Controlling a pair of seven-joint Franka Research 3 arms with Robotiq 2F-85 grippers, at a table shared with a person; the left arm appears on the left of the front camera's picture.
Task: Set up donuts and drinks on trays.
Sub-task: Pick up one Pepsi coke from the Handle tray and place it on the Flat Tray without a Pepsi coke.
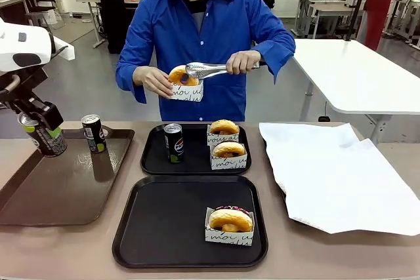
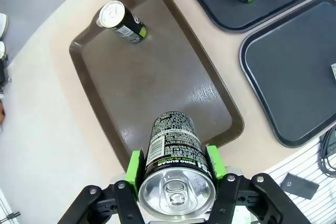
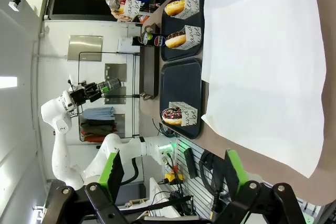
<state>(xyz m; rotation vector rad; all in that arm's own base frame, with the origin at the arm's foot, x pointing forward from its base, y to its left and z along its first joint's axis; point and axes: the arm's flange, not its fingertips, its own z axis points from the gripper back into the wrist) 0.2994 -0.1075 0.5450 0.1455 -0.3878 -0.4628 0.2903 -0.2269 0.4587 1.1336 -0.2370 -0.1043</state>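
The near black tray (image 1: 167,224) lies closest in the front view. It carries one boxed donut (image 1: 230,220) at its right front and no drink. Behind it, the far black tray (image 1: 197,162) has a standing can (image 1: 174,142) and two more boxed donuts (image 1: 224,127). At left, the left gripper (image 1: 41,134) holds a soda can (image 1: 51,143) raised above the far-left end of the brown tray (image 1: 65,188), and a spare can (image 1: 94,133) stands farther right on that tray. Across the table, the person's hand (image 1: 154,80) holds a fourth boxed donut (image 1: 184,78) and works it with tongs (image 1: 207,69).

In the left wrist view, the green pads (image 2: 135,169) clamp the soda can's sides. The can is upright, with a silver top and a black body carrying a green patch and small print. Its likely place is the near tray's bare left part. The carry should keep it vertical and well clear of the box, with release only once the base sits flat.

In the right wrist view, the right gripper (image 3: 173,174) has its fingers spread with nothing between them. It hovers beside the white paper sheet (image 3: 262,61).
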